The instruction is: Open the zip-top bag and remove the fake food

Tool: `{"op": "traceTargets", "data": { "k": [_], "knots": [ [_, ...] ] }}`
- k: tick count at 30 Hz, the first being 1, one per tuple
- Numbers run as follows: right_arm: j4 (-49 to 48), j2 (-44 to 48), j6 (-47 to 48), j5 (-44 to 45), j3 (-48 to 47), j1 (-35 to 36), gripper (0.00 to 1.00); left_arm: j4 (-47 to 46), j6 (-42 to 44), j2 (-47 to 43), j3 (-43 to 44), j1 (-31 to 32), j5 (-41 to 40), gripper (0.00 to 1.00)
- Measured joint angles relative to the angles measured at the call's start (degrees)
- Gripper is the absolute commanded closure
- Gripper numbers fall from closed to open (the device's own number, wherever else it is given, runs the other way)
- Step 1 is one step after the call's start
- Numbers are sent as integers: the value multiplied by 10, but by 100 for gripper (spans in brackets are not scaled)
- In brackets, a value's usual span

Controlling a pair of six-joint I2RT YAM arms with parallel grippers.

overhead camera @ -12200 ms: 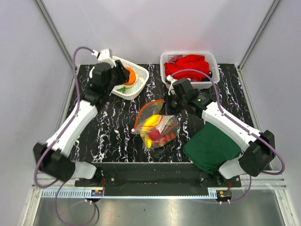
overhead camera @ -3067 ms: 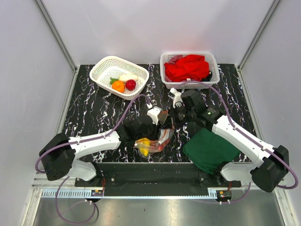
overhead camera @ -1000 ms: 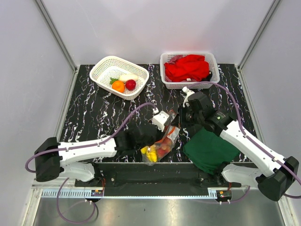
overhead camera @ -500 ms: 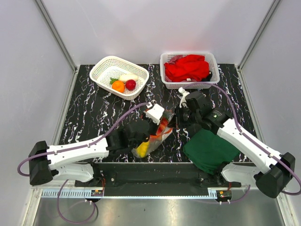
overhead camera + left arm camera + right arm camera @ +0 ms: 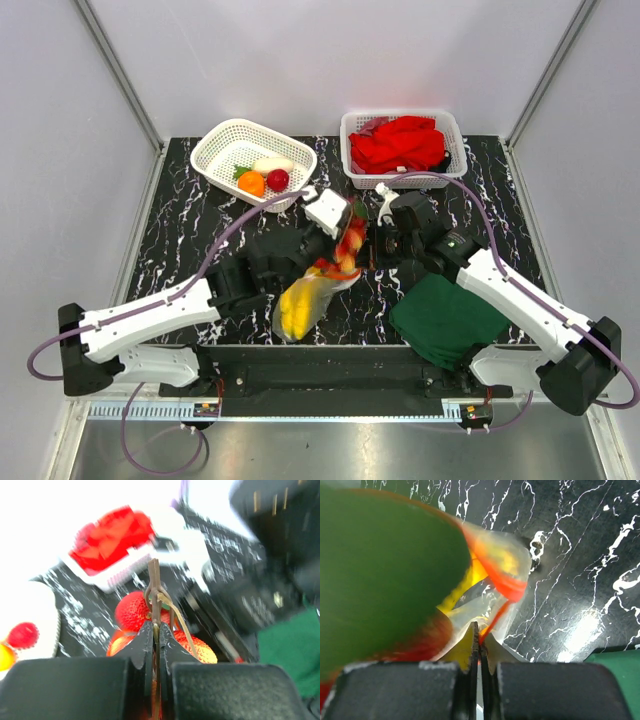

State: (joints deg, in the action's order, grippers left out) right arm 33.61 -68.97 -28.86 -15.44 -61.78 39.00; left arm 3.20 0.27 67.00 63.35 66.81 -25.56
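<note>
the zip-top bag [image 5: 318,288] has come up off the table [image 5: 200,240] in the last second. it lay low near the front edge, and now the left gripper [image 5: 155,630] has swung up and toward the back, dragging the bag's top with it. the bag hangs stretched and tilted between your 2 arms, upper end by the grippers, heavy end sagging toward the near edge. the yellow bananas [image 5: 297,308] have slid to that low end and show as a blur. whether they are out of the plastic or still inside it, i cannot tell from above.

for the task, that looks to me like a step of pulling the red fruit out of the bag, not a finished emptying. an orange, a red apple and a pale piece sit in the white basket [image 5: 213,140] at the back left, while the bananas and the red lumpy fruit [image 5: 132,611] remain with the bag.

both grippers are clamped tight, the left on the red fruit's stem, the right on the bag's edge. in the left wrist view the jaws pinch a brown stem, with the red fruit just beyond the tips. in the right wrist view the right gripper [image 5: 476,635] pinches clear film just below the orange-red zip strip [image 5: 506,587]. a big green blur fills the left of that view and i cannot tell what it is. your 2 grippers sit close together at the bag's top, so the fake food hangs below them, nearer the arm bases.
</note>
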Motion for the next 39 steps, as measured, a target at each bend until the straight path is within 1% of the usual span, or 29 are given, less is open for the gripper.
{"op": "traceTargets", "data": {
  "k": [4, 7, 10, 13, 15, 19, 25, 31, 34, 37, 39],
  "knots": [
    [-2, -1, -1, -5, 1, 0, 100, -39, 43, -6, 25, -33, -1, 100],
    [-14, 3, -4, -8, 0, 0, 100, -66, 60, -5, 27, -57, -1, 100],
    [-15, 5, -5, -11, -2, 0, 100, -78, 57, 2, 27, -80, -2, 100],
    [-16, 0, -5, -11, -7, 0, 100, -80, 35, 15, 36, -108, 2, 100],
    [-19, -10, -5, -10, -9, 0, 100, -73, 9, 29, 58, -144, 13, 100],
    [-23, -32, -1, -5, -9, 0, 100, -59, -46, 73, 134, -247, 48, 100],
    [-24, -43, 15, -2, -9, 0, 100, -67, -149, 153, 210, -402, 133, 100],
    [-25, -52, 27, -7, -10, 0, 100, -121, -259, 286, 228, -532, 223, 100],
    [-26, -52, 31, -8, -10, 0, 100, -140, -307, 364, 249, -579, 257, 100],
    [-29, -52, 34, -11, -10, 0, 100, -153, -358, 453, 296, -622, 292, 100],
    [-31, -52, 36, -15, -10, 0, 100, -157, -384, 502, 323, -643, 313, 77]
  ]
}}
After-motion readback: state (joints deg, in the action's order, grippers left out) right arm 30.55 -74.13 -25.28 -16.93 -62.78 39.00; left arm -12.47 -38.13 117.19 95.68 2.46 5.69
